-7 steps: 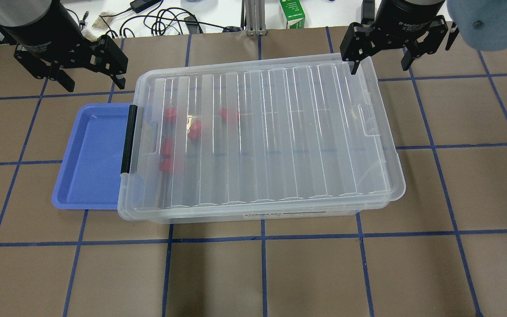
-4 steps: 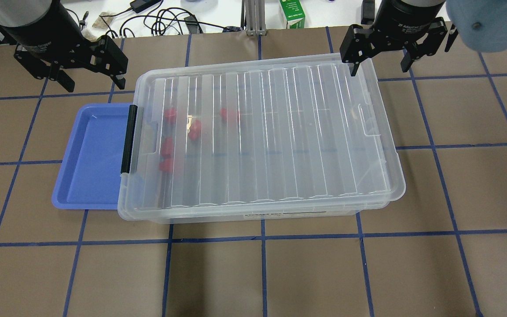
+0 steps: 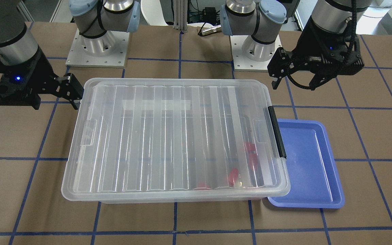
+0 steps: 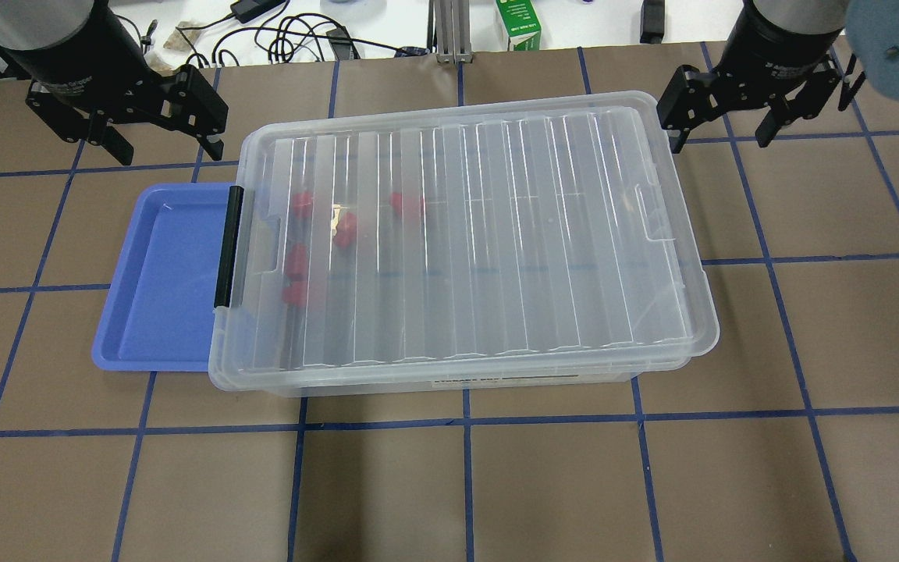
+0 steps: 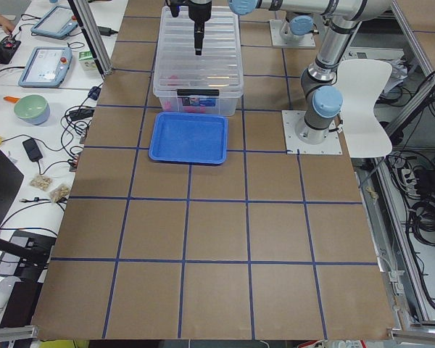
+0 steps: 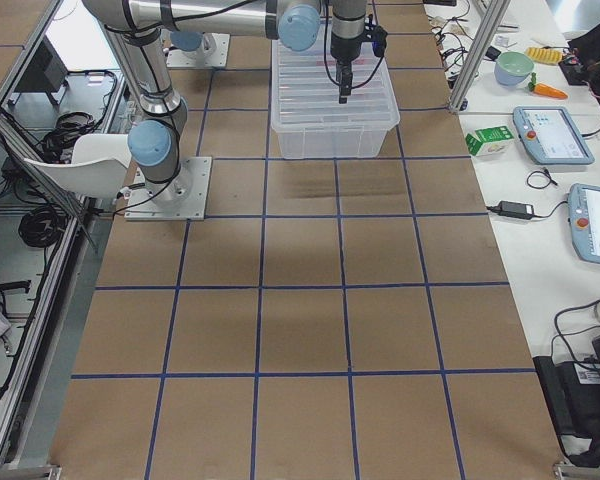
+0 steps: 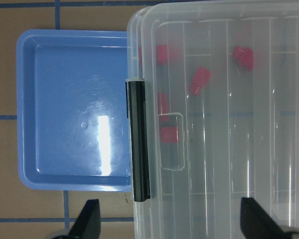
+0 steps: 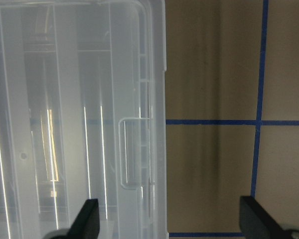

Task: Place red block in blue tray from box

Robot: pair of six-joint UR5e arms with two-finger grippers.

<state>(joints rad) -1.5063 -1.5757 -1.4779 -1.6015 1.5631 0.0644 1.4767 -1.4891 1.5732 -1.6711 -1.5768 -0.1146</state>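
Note:
The box (image 4: 543, 234) is a clear bin in the middle of the table with its ribbed lid shut. Its black latch bar (image 4: 228, 246) is on the left end. Several red blocks (image 4: 345, 230) lie inside near that end, and they also show in the left wrist view (image 7: 200, 80). The blue tray (image 4: 161, 281) lies empty against the latch end, partly under the box's rim. My left gripper (image 4: 165, 147) is open and empty, above the middle of the latch end, where tray and box meet. My right gripper (image 4: 723, 136) is open and empty, above the middle of the box's right edge.
A green carton (image 4: 518, 23) and cables (image 4: 293, 35) lie beyond the table's far edge. The robot bases (image 3: 97, 47) stand on the near side of the box. Blue tape lines cross the brown table.
My right gripper has moved right, from over the right part of the box to the middle of its right edge. The left gripper, box, tray and blocks have not moved.

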